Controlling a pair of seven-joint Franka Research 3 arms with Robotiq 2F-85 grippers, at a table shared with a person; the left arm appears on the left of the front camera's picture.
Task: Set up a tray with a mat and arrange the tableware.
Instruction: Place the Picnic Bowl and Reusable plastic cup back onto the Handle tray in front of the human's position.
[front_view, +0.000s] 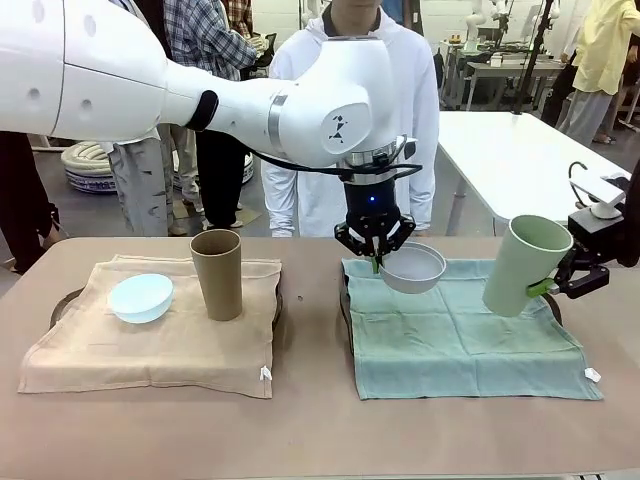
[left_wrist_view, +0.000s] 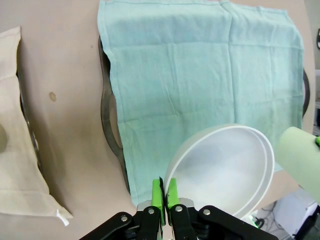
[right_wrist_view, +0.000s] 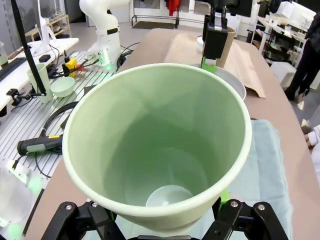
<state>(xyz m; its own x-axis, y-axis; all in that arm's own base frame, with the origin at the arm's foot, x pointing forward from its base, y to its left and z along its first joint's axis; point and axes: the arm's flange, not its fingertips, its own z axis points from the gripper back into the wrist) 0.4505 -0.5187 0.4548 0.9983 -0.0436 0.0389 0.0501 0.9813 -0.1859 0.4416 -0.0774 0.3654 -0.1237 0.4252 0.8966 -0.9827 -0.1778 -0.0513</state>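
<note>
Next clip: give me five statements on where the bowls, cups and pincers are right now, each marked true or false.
1. The left pincer grips the white bowl by its rim, above the green mat. True.
2. The right pincer holds the brown cup. False: it holds the green cup, tilted, above the green mat's right side.
3. The blue bowl sits on the tan mat. True.
4. The brown cup lies on its side. False: it stands upright on the tan mat.
5. The blue bowl is right of the brown cup. False: it is on the cup's left.
</note>
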